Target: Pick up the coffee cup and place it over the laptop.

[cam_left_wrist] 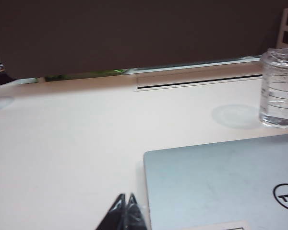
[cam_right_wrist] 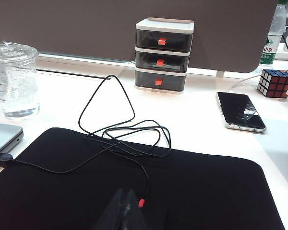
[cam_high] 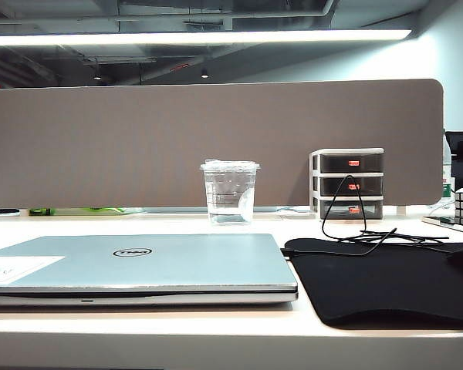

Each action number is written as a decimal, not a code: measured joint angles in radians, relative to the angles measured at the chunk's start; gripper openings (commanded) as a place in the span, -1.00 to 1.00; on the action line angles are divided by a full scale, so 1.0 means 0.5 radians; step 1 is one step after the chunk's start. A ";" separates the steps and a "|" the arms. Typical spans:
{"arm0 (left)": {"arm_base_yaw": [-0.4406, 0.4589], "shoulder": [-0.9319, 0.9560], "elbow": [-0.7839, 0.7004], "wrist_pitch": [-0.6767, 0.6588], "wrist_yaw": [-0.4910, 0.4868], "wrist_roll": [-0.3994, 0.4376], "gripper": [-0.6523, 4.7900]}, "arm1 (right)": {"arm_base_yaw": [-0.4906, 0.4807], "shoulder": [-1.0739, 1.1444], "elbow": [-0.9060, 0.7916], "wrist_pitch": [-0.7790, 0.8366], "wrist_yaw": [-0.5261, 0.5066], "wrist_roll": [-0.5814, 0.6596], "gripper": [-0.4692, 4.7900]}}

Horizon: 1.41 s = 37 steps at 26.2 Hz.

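Observation:
The clear plastic coffee cup [cam_high: 230,193] with a flat lid stands upright on the white desk, behind the closed silver laptop [cam_high: 139,266]. The cup [cam_left_wrist: 279,88] sits beyond the laptop's [cam_left_wrist: 221,184] far corner in the left wrist view. My left gripper [cam_left_wrist: 125,197] is shut and empty, low over the bare desk beside the laptop's edge, well short of the cup. The right wrist view has the cup [cam_right_wrist: 14,79] far off to the side and a corner of the laptop [cam_right_wrist: 4,136]. My right gripper [cam_right_wrist: 125,192] is shut and empty above the black mat. Neither gripper shows in the exterior view.
A black mat [cam_high: 386,281] lies right of the laptop with a black cable [cam_right_wrist: 120,129] coiled on it. A small three-drawer organizer [cam_high: 347,183] stands at the back by the grey partition [cam_high: 216,139]. A phone [cam_right_wrist: 240,111], a Rubik's cube [cam_right_wrist: 274,82] and a bottle [cam_right_wrist: 274,28] sit at far right.

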 measured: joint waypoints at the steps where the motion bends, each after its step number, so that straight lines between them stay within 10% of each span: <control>1: 0.000 0.000 0.000 0.001 0.015 0.000 -0.78 | 0.000 0.000 0.000 0.000 0.000 0.001 -0.84; 17: 0.000 0.000 -0.001 0.272 0.746 -0.958 -0.30 | 0.000 0.000 0.000 0.000 -0.003 0.313 -0.84; 31: 0.000 0.000 -0.001 0.194 1.124 -0.941 -0.30 | 0.001 0.000 0.000 -0.014 -0.009 0.356 -0.84; 37: 0.000 0.000 -0.001 0.195 1.189 -0.888 -0.33 | 0.002 0.002 0.000 -0.234 -0.335 0.339 -0.84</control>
